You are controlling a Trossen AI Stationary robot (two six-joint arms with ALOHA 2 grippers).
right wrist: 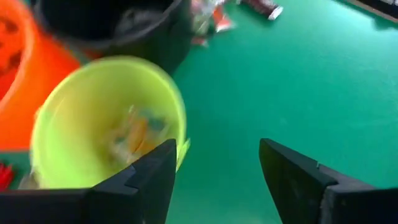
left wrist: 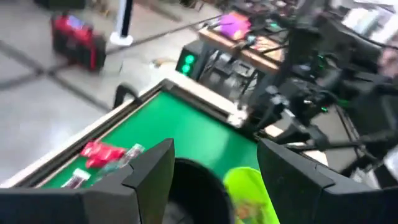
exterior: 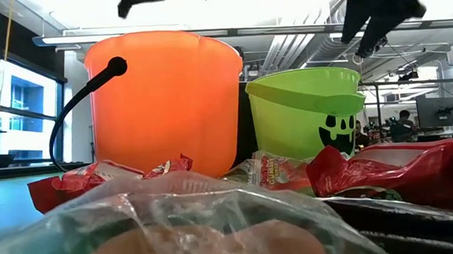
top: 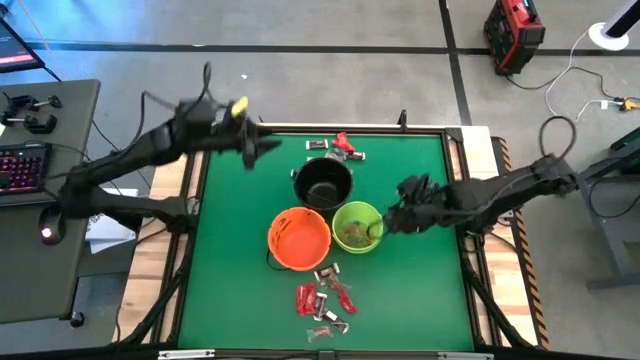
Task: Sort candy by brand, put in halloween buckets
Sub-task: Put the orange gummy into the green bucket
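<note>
loose candy lies nearest, in front of the orange bucket and green bucket. the right gripper hangs just beside the green bucket's rim, fingers spread and empty, so a drop looks just done. next: reach for another piece. farther back, black bucket, more candy, left gripper spread, moving.

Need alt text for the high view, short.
Top-down view of a green table with black, orange and lime green buckets clustered mid-table. The right gripper, open, is beside the green bucket; the left gripper, open, is above the table's far-left area. Candy lies near the front edge, and more behind the black bucket.
</note>
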